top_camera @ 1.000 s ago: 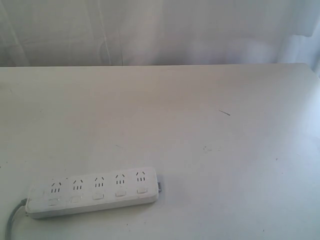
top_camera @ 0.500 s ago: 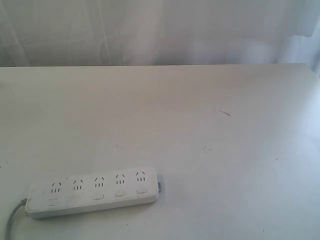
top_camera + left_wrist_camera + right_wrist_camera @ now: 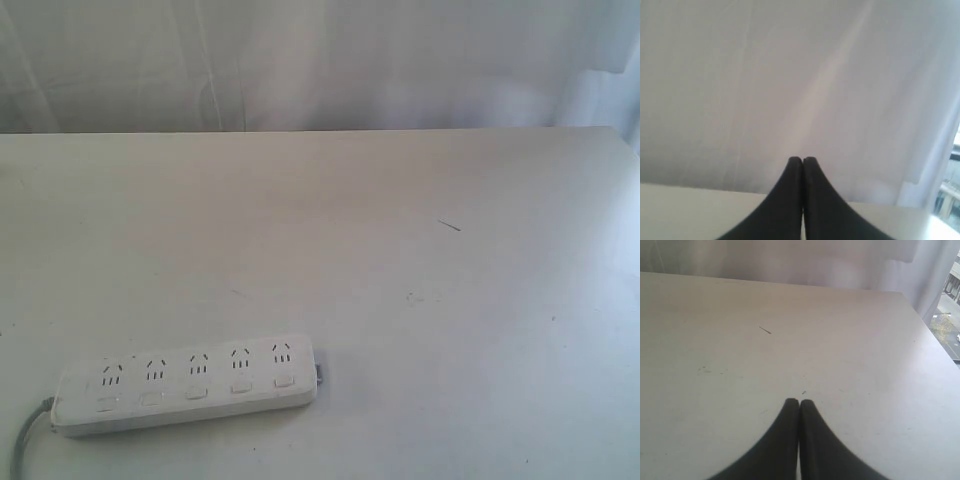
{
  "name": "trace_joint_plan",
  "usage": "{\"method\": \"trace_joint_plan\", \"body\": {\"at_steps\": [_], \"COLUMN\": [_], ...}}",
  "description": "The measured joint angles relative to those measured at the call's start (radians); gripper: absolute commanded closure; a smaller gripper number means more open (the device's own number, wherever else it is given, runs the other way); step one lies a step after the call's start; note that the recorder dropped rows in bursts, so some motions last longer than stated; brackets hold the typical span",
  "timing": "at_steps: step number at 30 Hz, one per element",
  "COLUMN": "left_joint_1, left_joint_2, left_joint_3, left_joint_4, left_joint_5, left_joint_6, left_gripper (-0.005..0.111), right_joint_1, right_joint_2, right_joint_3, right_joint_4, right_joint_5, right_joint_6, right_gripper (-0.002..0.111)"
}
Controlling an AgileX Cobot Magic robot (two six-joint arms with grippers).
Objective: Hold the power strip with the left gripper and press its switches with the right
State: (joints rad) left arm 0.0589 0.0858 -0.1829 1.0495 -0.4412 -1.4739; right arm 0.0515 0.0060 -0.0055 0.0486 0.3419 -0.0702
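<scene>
A long white power strip (image 3: 185, 385) lies flat on the white table near its front left, grey cord (image 3: 25, 450) trailing off its left end. A row of small white switches (image 3: 194, 392) runs along its near side, one below each socket group. Neither arm appears in the exterior view. In the left wrist view my left gripper (image 3: 802, 161) is shut, black fingers pressed together with nothing between them, facing a white curtain. My right gripper (image 3: 799, 402) is also shut and empty, over bare tabletop. The power strip shows in neither wrist view.
A white curtain (image 3: 320, 60) hangs behind the table's far edge (image 3: 320, 131). A thin dark sliver (image 3: 450, 226) lies on the table right of centre, also seen as a sliver (image 3: 765, 330) in the right wrist view. The table's right edge (image 3: 935, 335) borders a window.
</scene>
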Motion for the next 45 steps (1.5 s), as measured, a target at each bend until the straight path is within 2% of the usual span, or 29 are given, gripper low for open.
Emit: {"method": "trace_joint_plan", "body": {"at_steps": [2, 5, 7, 12, 16, 23, 31, 33, 35, 37, 40, 45], "left_joint_1": [0.000, 0.002, 0.004, 0.009, 0.009, 0.009, 0.009, 0.009, 0.009, 0.009, 0.009, 0.009], "left_joint_2": [0.063, 0.163, 0.226, 0.371, 0.463, 0.563, 0.571, 0.571, 0.571, 0.571, 0.574, 0.591], "left_joint_3": [-0.103, -0.239, -0.310, -0.416, -0.472, -0.486, -0.486, -0.486, -0.491, -0.493, -0.495, -0.495], "left_joint_4": [0.260, 0.545, 0.615, 0.673, 0.677, 0.678, 0.667, 0.576, 0.372, 0.231, 0.121, 0.054], "left_joint_5": [0.002, -0.029, -0.070, -0.165, -0.187, -0.250, -0.263, -0.270, -0.287, -0.272, -0.192, -0.013], "left_joint_6": [-0.129, -0.314, -0.351, -0.366, -0.490, -0.602, -0.595, -0.505, -0.272, -0.044, 0.222, 0.589], "left_gripper": [0.107, 0.107, 0.107, 0.107, 0.107, 0.107, 0.107, 0.107, 0.107, 0.107, 0.107, 0.107], "right_joint_1": [0.000, 0.000, 0.000, 0.000, 0.000, 0.000, 0.000, 0.000, 0.000, 0.000, 0.000, 0.000], "right_joint_2": [0.000, 0.000, 0.000, 0.000, 0.000, 0.000, 0.000, 0.000, 0.000, 0.000, 0.000, 0.000], "right_joint_3": [0.000, 0.000, 0.000, 0.000, 0.000, 0.000, 0.000, 0.000, 0.000, 0.000, 0.000, 0.000], "right_joint_4": [0.000, 0.000, 0.000, 0.000, 0.000, 0.000, 0.000, 0.000, 0.000, 0.000, 0.000, 0.000], "right_joint_5": [0.000, 0.000, 0.000, 0.000, 0.000, 0.000, 0.000, 0.000, 0.000, 0.000, 0.000, 0.000], "right_joint_6": [0.000, 0.000, 0.000, 0.000, 0.000, 0.000, 0.000, 0.000, 0.000, 0.000, 0.000, 0.000], "right_gripper": [0.108, 0.108, 0.108, 0.108, 0.108, 0.108, 0.108, 0.108, 0.108, 0.108, 0.108, 0.108]}}
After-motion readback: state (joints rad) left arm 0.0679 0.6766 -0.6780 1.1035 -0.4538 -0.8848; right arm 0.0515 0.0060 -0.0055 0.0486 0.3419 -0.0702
